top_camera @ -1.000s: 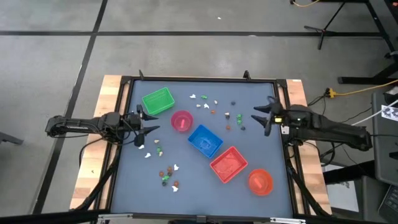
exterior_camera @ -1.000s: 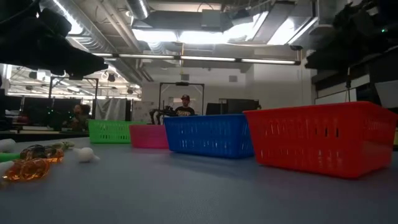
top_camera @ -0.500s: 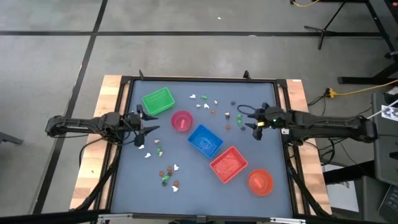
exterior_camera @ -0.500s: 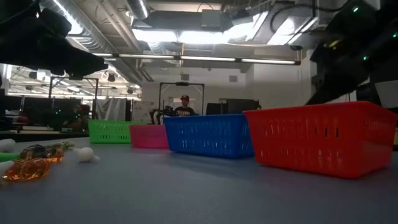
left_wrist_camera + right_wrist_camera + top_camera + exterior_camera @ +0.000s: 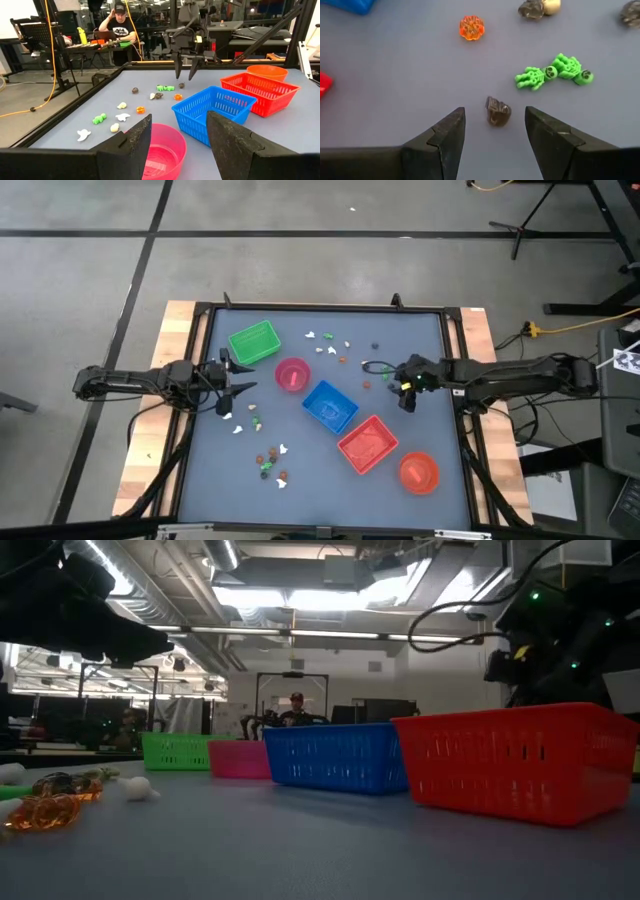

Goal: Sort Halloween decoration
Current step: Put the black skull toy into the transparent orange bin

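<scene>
Left end effector (image 5: 232, 385) waits at the table's (image 5: 420, 405) left edge with its fingers wide apart and nothing between them. At its 12 o'clock sits the green tray (image 5: 253, 342). At its 5 o'clock lie small white and green trinkets (image 5: 252, 420), with more near the front (image 5: 271, 461). Next come the pink bowl (image 5: 292, 374), the blue tray (image 5: 329, 406), the red tray (image 5: 367, 444) and the orange bowl (image 5: 419, 471). At the table's 12 o'clock is another row of tiny trinkets (image 5: 327, 344).

Right end effector (image 5: 494, 131) is low over the table, its fingers wide apart and empty. A little dark trinket (image 5: 497, 111) lies right between the fingertips. At 1 o'clock from it lie two green skeletons (image 5: 554, 71), touching each other. At 11 o'clock sits an orange pumpkin (image 5: 471, 27), well apart.
</scene>
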Motion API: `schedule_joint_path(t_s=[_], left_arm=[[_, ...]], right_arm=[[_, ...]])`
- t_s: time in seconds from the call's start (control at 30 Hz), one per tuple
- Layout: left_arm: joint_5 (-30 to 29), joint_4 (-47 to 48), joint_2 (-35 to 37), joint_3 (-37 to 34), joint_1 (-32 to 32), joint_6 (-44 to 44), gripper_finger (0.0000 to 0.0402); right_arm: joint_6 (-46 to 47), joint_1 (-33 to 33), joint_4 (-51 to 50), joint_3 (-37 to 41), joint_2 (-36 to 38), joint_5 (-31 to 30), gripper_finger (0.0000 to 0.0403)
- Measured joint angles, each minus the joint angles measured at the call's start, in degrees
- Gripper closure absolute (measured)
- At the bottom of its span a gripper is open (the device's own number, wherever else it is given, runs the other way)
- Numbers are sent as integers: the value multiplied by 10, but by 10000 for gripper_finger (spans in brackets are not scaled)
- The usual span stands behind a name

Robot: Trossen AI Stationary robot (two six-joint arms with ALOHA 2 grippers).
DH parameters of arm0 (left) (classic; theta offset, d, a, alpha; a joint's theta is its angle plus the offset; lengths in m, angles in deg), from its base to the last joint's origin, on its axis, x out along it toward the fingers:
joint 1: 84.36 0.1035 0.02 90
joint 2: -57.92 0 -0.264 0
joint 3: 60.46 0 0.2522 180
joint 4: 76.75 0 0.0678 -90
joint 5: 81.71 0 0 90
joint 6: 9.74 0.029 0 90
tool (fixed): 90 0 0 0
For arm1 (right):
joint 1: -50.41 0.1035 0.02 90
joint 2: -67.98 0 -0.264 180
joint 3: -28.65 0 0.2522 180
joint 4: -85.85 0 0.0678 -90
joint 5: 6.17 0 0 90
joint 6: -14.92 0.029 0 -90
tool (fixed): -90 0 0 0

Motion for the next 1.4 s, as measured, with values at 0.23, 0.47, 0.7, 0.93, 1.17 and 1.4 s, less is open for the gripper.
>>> schedule_joint_path(t_s=[0.23, 0.47, 0.7, 0.93, 1.17, 1.4], left_arm=[[0, 0, 0, 0, 0, 0, 227], [0, 0, 0, 0, 0, 0, 227], [0, 0, 0, 0, 0, 0, 227], [0, 0, 0, 0, 0, 0, 227], [0, 0, 0, 0, 0, 0, 227], [0, 0, 0, 0, 0, 0, 227]], right_arm=[[-2, 0, 29, 0, -56, -30, 198], [-2, 0, 39, 0, -87, -20, 198], [-2, 0, 44, -2, -102, -20, 198], [-2, 0, 44, -2, -103, -18, 213], [-2, 0, 44, -2, -103, -15, 274], [-3, 0, 43, -1, -103, -16, 320]])
